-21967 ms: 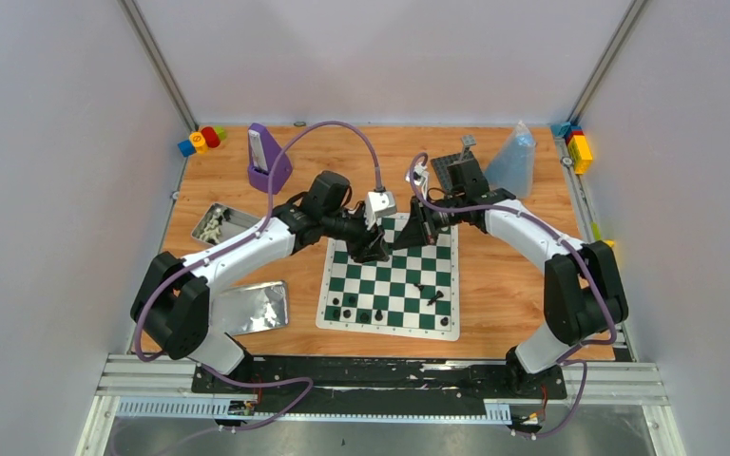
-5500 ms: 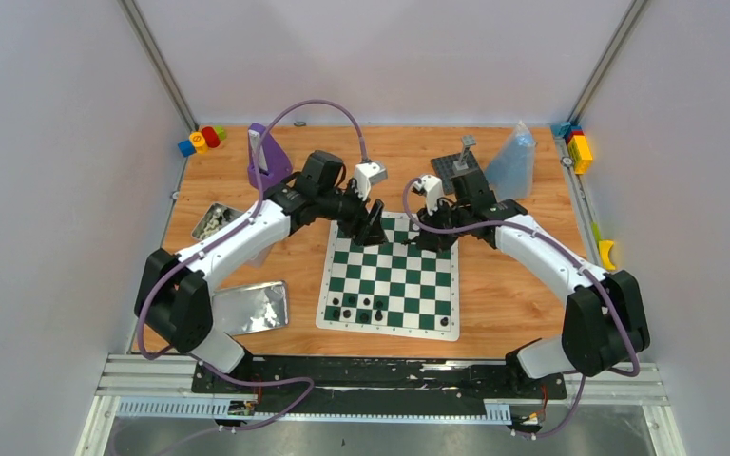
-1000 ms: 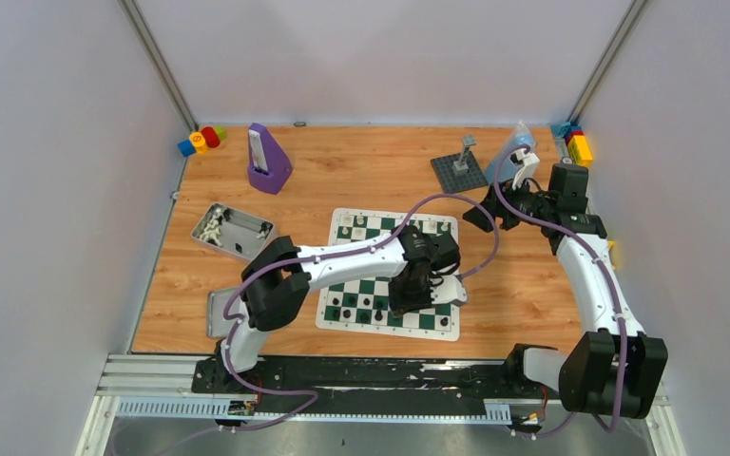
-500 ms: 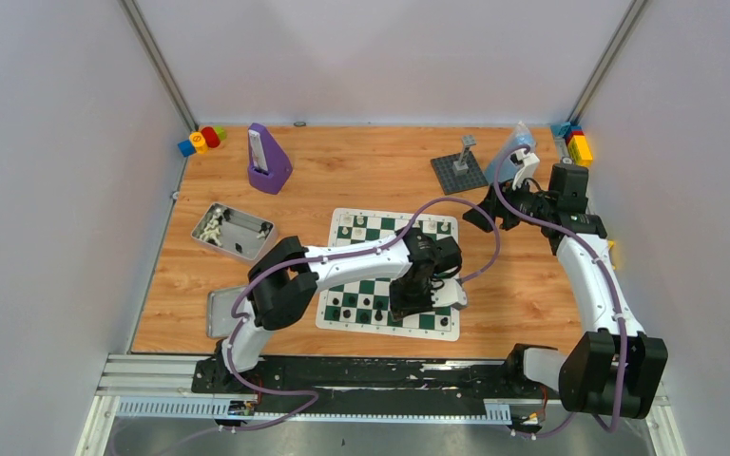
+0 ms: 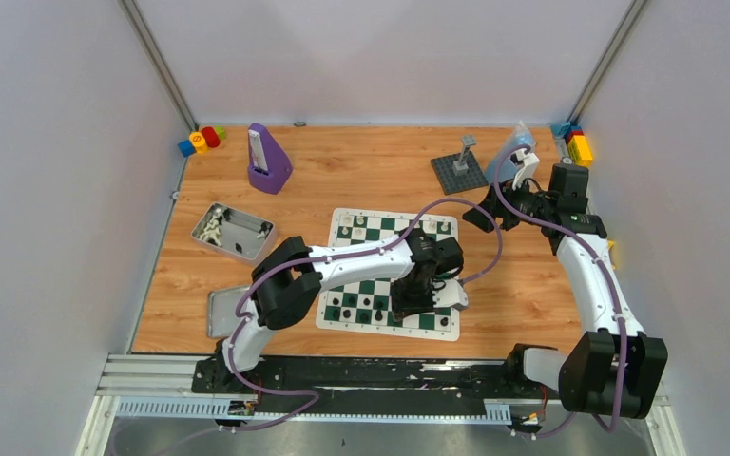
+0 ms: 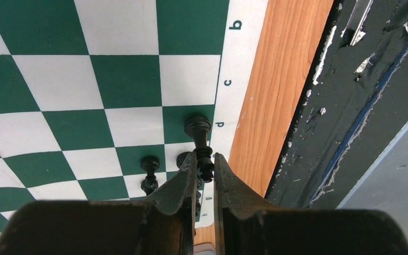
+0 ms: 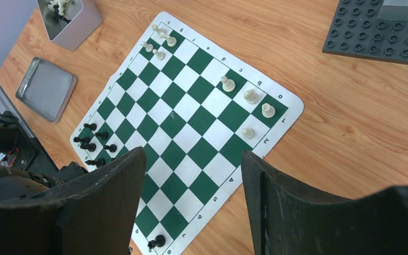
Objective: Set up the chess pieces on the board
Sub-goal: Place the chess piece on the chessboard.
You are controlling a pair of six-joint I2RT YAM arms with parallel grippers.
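Left arm [image 5: 342, 258] has swung from the middle to the near edge of the board [image 7: 202, 133].
Left end effector [image 6: 204, 162] pinches a black piece [image 6: 198, 127] above the green-and-white checkered mat, mid-worktop; right end effector [image 7: 191, 156] gapes empty near the far right corner.

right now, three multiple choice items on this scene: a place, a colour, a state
1. The open silver metal tin sits: A left of the green and white checkered board B on it C right of it
2. The small plastic chess piece in the left gripper is: A white B black C red
3. The right gripper is: A open, empty B shut on a piece C shut on the tin
Answers: A, the top view shows it left; B, a dark figure in its grip; A, a wide bare gap.
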